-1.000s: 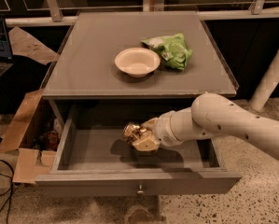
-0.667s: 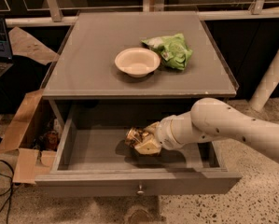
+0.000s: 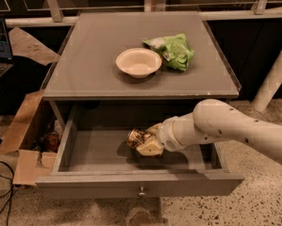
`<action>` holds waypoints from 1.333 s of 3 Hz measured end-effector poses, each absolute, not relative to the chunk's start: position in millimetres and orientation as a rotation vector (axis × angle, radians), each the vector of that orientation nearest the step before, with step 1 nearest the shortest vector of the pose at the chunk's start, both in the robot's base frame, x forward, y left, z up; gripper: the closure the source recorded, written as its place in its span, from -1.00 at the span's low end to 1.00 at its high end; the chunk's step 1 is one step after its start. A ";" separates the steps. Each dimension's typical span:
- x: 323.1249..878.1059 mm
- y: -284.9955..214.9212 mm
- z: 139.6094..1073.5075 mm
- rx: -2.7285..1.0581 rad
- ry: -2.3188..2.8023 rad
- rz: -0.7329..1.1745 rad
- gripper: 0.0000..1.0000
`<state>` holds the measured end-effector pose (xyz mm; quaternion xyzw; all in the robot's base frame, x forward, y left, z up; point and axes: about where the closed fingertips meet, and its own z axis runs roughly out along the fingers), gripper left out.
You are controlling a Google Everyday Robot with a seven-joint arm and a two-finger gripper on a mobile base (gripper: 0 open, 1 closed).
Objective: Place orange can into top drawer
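The top drawer is pulled open below the grey cabinet top, its small round knob at the centre of the front panel. My white arm reaches in from the right. My gripper is inside the drawer, near its middle, opening around the orange can. The can lies tilted on its side with its silver end facing left, close above the drawer floor. I cannot tell whether it touches the floor.
A cream round bowl and a green snack bag sit on the cabinet top. An open cardboard box with clutter stands on the floor at the left. A white post stands at the right.
My gripper and the can have moved slightly lower and a little to the right inside the drawer. Nothing on the cabinet top has moved.
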<state>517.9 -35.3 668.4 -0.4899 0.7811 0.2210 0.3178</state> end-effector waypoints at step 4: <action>517.9 -35.2 668.4 -1.289 2.055 0.582 -1.00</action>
